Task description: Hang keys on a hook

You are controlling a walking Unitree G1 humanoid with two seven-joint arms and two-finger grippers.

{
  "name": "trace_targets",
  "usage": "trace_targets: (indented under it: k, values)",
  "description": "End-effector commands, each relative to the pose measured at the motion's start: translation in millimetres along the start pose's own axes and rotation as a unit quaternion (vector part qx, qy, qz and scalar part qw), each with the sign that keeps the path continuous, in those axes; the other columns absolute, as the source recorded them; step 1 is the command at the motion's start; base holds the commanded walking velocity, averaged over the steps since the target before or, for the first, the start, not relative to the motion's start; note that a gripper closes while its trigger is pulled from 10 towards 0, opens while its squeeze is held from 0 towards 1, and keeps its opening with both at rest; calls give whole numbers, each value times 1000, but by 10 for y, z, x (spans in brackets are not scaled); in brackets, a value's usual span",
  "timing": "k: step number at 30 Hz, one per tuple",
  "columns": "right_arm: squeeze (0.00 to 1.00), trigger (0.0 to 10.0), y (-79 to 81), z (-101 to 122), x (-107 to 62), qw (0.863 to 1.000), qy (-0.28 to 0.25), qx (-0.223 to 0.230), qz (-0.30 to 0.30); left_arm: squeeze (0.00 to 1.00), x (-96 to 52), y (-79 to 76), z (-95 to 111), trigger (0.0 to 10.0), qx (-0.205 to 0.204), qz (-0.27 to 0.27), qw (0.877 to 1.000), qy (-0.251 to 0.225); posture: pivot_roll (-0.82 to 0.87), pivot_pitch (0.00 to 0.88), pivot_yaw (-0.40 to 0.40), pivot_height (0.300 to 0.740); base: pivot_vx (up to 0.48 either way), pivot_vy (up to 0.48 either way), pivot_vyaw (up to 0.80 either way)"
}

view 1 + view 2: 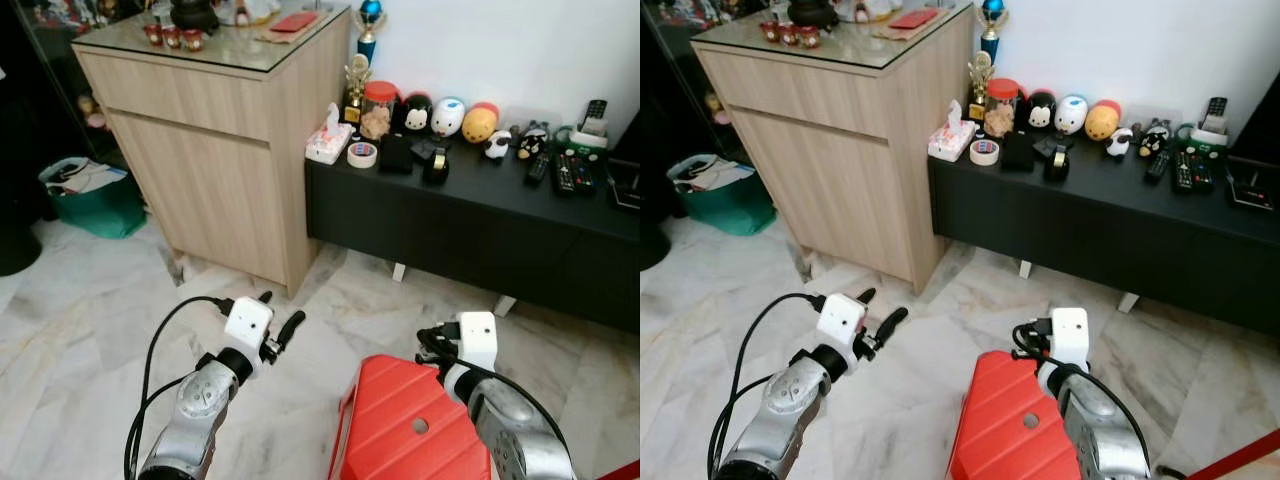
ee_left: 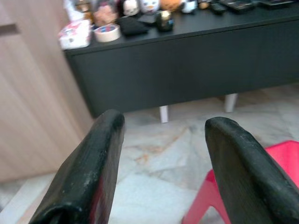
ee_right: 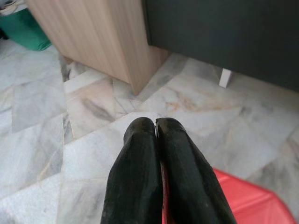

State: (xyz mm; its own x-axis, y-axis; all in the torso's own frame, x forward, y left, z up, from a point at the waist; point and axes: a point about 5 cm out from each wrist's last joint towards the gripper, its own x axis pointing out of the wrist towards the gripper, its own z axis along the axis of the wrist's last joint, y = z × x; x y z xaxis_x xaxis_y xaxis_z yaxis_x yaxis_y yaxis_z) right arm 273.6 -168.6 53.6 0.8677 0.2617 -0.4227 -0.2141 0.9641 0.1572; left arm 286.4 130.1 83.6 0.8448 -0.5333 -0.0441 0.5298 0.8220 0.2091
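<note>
My left gripper [image 1: 280,314] is held out low over the marble floor, in front of the wooden cabinet [image 1: 220,170]. Its two black fingers [image 2: 100,154] stand wide apart with nothing between them. My right gripper [image 3: 155,124] is shut, its fingers pressed together and pointing down at the floor near the cabinet's corner. I make out nothing held between them. The right wrist [image 1: 474,342] hovers above a red plastic stool [image 1: 400,420].
A low black console [image 1: 480,225] runs along the white wall, carrying a tape roll [image 1: 362,154], a tissue pack [image 1: 328,142], figurines and remotes [image 1: 565,170]. A green basket [image 1: 90,200] stands left of the cabinet. Marble floor [image 1: 100,300] lies between.
</note>
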Motion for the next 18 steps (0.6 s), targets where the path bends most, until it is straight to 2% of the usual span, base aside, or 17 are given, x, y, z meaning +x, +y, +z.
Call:
trace_targets:
  k: [1, 6, 11, 12, 14, 18]
  values:
    - [0, 10000, 10, 106, -12, 1000, -3, -17, 6, 0, 3, -24, 59, 10000, -1, -25, 1000, -5, 10, 0, -34, 740, 0, 0, 0]
    - [0, 10000, 123, 419, -29, 998, -15, -44, 41, 0, 22, -159, 224, 10000, 27, -130, 991, -1, 12, 0, -40, 740, 0, 0, 0]
    - [0, 10000, 229, 591, -49, 997, -32, -38, 57, 0, 38, -222, 309, 10000, 29, -163, 986, 0, 12, 0, -40, 740, 0, 0, 0]
    - [0, 10000, 301, 670, -68, 996, -38, -42, 69, 0, 48, -251, 359, 10000, 25, -173, 985, -1, 12, 0, -38, 740, 0, 0, 0]
    - [0, 10000, 319, 689, -76, 996, -38, -43, 72, 0, 49, -257, 373, 10000, 24, -175, 984, -2, 12, 0, -38, 740, 0, 0, 0]
    - [0, 10000, 474, 764, -139, 995, -43, -24, 90, 0, 80, -314, 436, 10000, 20, -185, 983, -5, 10, 0, -39, 740, 0, 0, 0]
